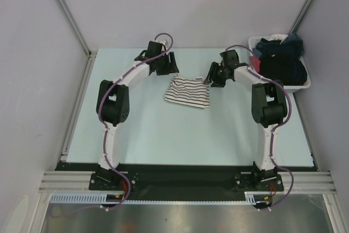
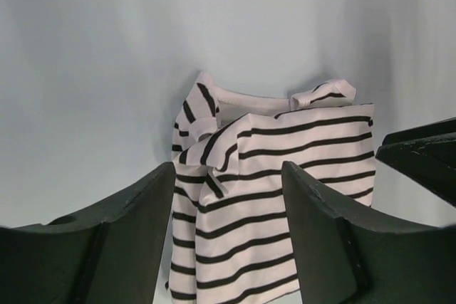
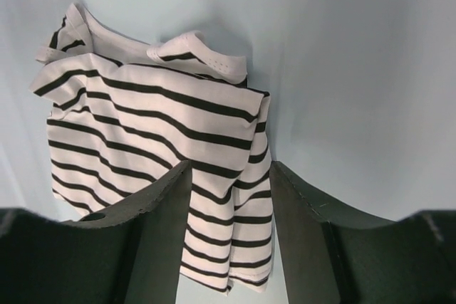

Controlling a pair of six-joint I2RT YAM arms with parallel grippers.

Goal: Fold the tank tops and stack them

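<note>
A white tank top with thin black stripes (image 1: 188, 92) lies folded into a small rectangle on the pale table, at mid-depth. My left gripper (image 1: 168, 70) hovers at its far left corner, open, and the striped cloth (image 2: 274, 176) shows through the gap between the fingers (image 2: 228, 176) without being pinched. At the far right corner my right gripper (image 1: 211, 81) also stands open (image 3: 231, 172) over the cloth's edge (image 3: 157, 112). Straps and neckline lie at the far end of the fold. I cannot pick out a plain black top.
A white basket (image 1: 303, 83) at the back right holds a heap of dark garments (image 1: 278, 61). Grey walls close in the table on the left, back and right. The pale tabletop (image 1: 180, 135) runs from the shirt to the arm bases.
</note>
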